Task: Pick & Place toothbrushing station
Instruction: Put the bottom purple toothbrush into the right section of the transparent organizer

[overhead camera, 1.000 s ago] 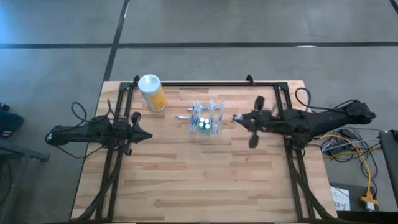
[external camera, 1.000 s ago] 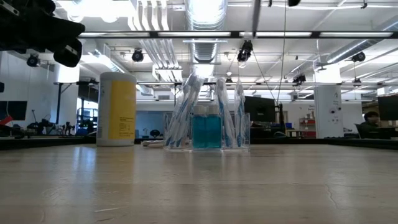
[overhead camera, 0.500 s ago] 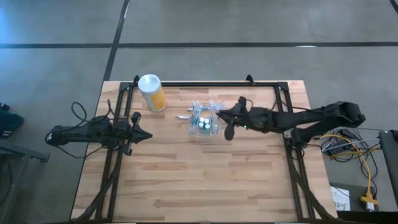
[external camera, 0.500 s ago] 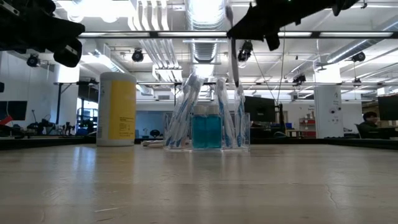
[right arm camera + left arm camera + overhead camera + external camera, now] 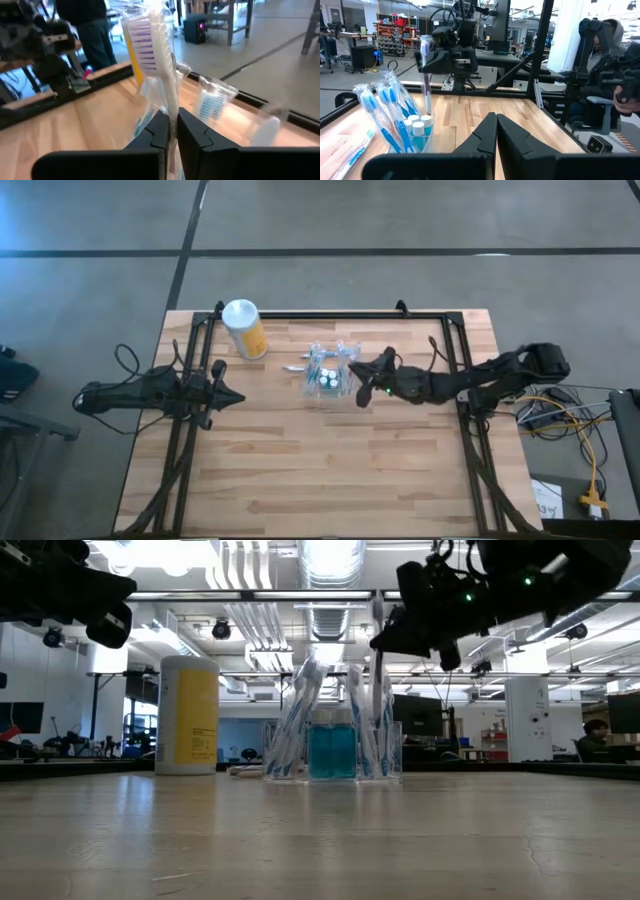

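Note:
The toothbrushing station [image 5: 330, 377] is a clear plastic holder standing on its base on the table's far middle. It holds several wrapped blue-bristled toothbrushes and small white-capped bottles, and also shows in the low view [image 5: 332, 745] and the left wrist view [image 5: 405, 135]. My right gripper [image 5: 358, 380] is just right of the station's right end, shut on a wrapped toothbrush [image 5: 377, 690] with purple bristles [image 5: 145, 45]. My left gripper [image 5: 238, 397] is shut and empty at the table's left. My right gripper pinches the wrapped toothbrush's handle [image 5: 172, 107] between its two fingers, below the bristle head. The fingers come level from the table's right side and lie across the handle. The brush stands upright, head up. Its lower end [image 5: 427, 102] reaches down among the station's brushes.
A yellow canister with a white lid [image 5: 245, 330] stands at the far left. A loose wrapped toothbrush [image 5: 295, 367] lies on the table left of the station. The near half of the table [image 5: 320, 470] is bare wood. People show beyond the table [image 5: 600, 50].
My right gripper has gone toward the table's left edge, up to the station's right end, and has come down. It stays shut on the toothbrush. The brush's lower end now hangs down among the station's brushes.

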